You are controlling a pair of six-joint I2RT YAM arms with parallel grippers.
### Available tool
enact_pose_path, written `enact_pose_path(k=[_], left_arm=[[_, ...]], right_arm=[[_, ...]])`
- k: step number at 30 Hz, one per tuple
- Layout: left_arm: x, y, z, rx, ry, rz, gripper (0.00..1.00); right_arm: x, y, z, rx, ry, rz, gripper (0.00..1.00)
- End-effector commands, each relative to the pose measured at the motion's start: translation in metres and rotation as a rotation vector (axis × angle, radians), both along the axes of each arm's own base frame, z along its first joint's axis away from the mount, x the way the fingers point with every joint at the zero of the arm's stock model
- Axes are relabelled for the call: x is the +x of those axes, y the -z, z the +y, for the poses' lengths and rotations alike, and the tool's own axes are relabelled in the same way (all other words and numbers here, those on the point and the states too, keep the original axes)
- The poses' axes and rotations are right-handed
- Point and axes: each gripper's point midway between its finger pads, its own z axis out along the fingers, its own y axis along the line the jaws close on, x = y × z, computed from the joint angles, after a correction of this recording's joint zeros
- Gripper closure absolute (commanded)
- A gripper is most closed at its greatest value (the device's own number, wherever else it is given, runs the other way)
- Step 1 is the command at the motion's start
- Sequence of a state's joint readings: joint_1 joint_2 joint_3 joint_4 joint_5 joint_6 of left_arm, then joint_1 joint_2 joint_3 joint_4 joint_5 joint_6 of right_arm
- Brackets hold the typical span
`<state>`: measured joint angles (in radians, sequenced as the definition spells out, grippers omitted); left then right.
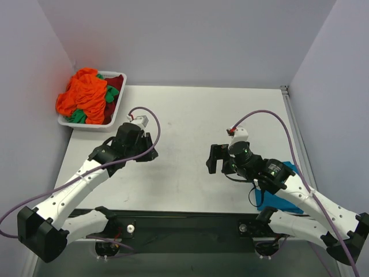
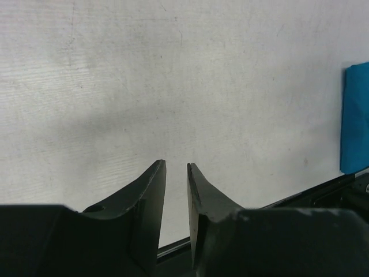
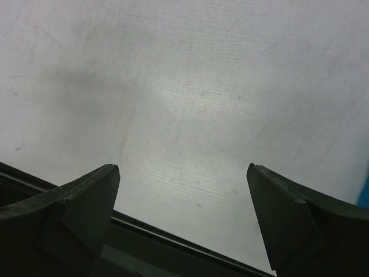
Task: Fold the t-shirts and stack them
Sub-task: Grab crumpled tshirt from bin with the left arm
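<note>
at the near right corner of the tabletop [image 1: 184, 115] a folded teal blue t-shirt [image 1: 286, 190] lies flat, partly covered by the right arm that crosses above it. the right gripper [image 1: 222, 161] hangs over bare tabletop just left of that shirt, toward the middle of the near edge, not touching it. its jaws are spread wide with nothing between them; in the right wrist view the right gripper [image 3: 183, 170] frames only the pale surface, with a sliver of the teal blue t-shirt [image 3: 365, 190] at the picture's right edge.

the left gripper [image 1: 141, 144] sits over the left half of the tabletop, well apart from the teal shirt. its jaws stand at a narrow gap and hold nothing; in the left wrist view the left gripper [image 2: 176, 167] shows bare tabletop in the slit, and the teal blue t-shirt [image 2: 354, 118] lies far off by the edge.

at the far left corner a white tray [image 1: 118, 75] holds the other shirts in a crumpled heap: the orange t-shirt [image 1: 81, 95] on top and spilling over the rim, the green t-shirt [image 1: 110, 93] beside and under it, the dark red t-shirt [image 1: 115, 83] toward the tray's right side. the left gripper is near the tray, clear of it.
</note>
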<state>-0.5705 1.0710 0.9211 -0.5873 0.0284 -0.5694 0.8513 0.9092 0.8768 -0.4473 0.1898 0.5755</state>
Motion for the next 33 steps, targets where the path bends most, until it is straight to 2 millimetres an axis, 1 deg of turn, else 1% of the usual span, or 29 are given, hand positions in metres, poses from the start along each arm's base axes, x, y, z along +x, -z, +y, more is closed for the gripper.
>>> enact_pose_path(k=[1, 2, 3, 4, 5, 6, 7, 8, 9, 10, 11, 12, 13, 15, 16, 18, 19, 21, 22, 23, 24, 27, 28, 30, 31, 32, 33], left_arm=[[0.033, -0.029, 0.001, -0.032, -0.081, -0.084, 0.67], [0.048, -0.043, 0.008, -0.046, -0.126, -0.111, 0.66], [0.059, -0.047, 0.012, -0.056, -0.157, -0.114, 0.65], [0.073, -0.045, 0.016, -0.055, -0.186, -0.102, 0.60], [0.085, -0.050, 0.022, -0.059, -0.220, -0.110, 0.56], [0.106, -0.070, 0.036, -0.078, -0.282, -0.152, 0.52], [0.122, -0.064, 0.045, -0.059, -0.333, -0.139, 0.48], [0.135, -0.068, 0.052, -0.065, -0.361, -0.152, 0.43], [0.152, -0.084, 0.066, -0.085, -0.408, -0.183, 0.43], [0.165, -0.077, 0.073, -0.065, -0.441, -0.173, 0.43], [0.175, -0.082, 0.082, -0.056, -0.471, -0.187, 0.41], [0.187, -0.094, 0.089, -0.061, -0.495, -0.213, 0.40], [0.202, -0.086, 0.108, -0.046, -0.545, -0.198, 0.40], [0.217, -0.086, 0.132, -0.037, -0.600, -0.198, 0.39], [0.232, -0.085, 0.156, -0.031, -0.652, -0.194, 0.39], [0.243, -0.081, 0.180, -0.005, -0.695, -0.189, 0.39], [0.254, -0.076, 0.206, 0.013, -0.749, -0.180, 0.39], [0.263, -0.068, 0.228, 0.039, -0.790, -0.169, 0.39], [0.270, -0.051, 0.238, 0.056, -0.806, -0.137, 0.39], [0.275, -0.055, 0.252, 0.061, -0.829, -0.150, 0.39], [0.281, -0.041, 0.260, 0.092, -0.843, -0.127, 0.39], [0.288, -0.034, 0.280, 0.150, -0.884, -0.121, 0.39], [0.291, -0.022, 0.282, 0.164, -0.891, -0.098, 0.39], [0.292, -0.014, 0.287, 0.176, -0.900, -0.082, 0.41], [0.292, -0.010, 0.290, 0.187, -0.909, -0.074, 0.43], [0.292, -0.007, 0.291, 0.189, -0.912, -0.073, 0.51], [0.292, -0.006, 0.291, 0.183, -0.911, -0.071, 0.55]], right_arm=[[0.002, 0.000, -0.008, -0.037, -0.009, -0.028, 0.00], [0.002, 0.002, -0.009, -0.047, -0.009, -0.030, 0.00], [0.003, 0.004, -0.011, -0.056, -0.007, -0.027, 0.00], [0.003, 0.004, -0.011, -0.058, -0.010, -0.026, 0.00], [0.004, 0.005, -0.011, -0.057, -0.015, -0.019, 0.00], [0.004, 0.006, -0.010, -0.060, -0.022, -0.013, 0.00], [0.004, 0.006, -0.010, -0.065, -0.028, -0.012, 0.00], [0.004, 0.007, -0.010, -0.061, -0.039, -0.003, 0.00], [0.003, 0.010, -0.010, -0.068, -0.046, 0.007, 0.00], [0.004, 0.010, -0.010, -0.068, -0.049, 0.009, 0.00], [0.004, 0.012, -0.011, -0.069, -0.049, 0.013, 0.00], [0.005, 0.014, -0.012, -0.066, -0.048, 0.028, 0.00], [0.004, 0.017, -0.013, -0.067, -0.053, 0.040, 0.00], [0.004, 0.021, -0.013, -0.060, -0.071, 0.069, 0.00], [0.004, 0.024, -0.015, -0.059, -0.071, 0.080, 0.00], [0.002, 0.027, -0.012, -0.044, -0.092, 0.106, 0.00], [0.001, 0.028, -0.011, -0.040, -0.099, 0.110, 0.00], [0.001, 0.027, -0.008, -0.036, -0.111, 0.117, 0.00], [0.001, 0.027, -0.007, -0.033, -0.116, 0.121, 0.00], [0.001, 0.028, -0.008, -0.037, -0.118, 0.123, 0.00], [0.001, 0.028, -0.007, -0.038, -0.118, 0.124, 0.00], [0.001, 0.033, -0.008, -0.041, -0.119, 0.133, 0.00], [0.000, 0.034, -0.009, -0.041, -0.116, 0.136, 0.00], [-0.001, 0.037, -0.008, -0.045, -0.119, 0.145, 0.00], [0.000, 0.037, -0.009, -0.044, -0.118, 0.144, 0.00], [0.000, 0.036, -0.009, -0.045, -0.116, 0.141, 0.00], [0.000, 0.036, -0.009, -0.047, -0.113, 0.140, 0.00]])
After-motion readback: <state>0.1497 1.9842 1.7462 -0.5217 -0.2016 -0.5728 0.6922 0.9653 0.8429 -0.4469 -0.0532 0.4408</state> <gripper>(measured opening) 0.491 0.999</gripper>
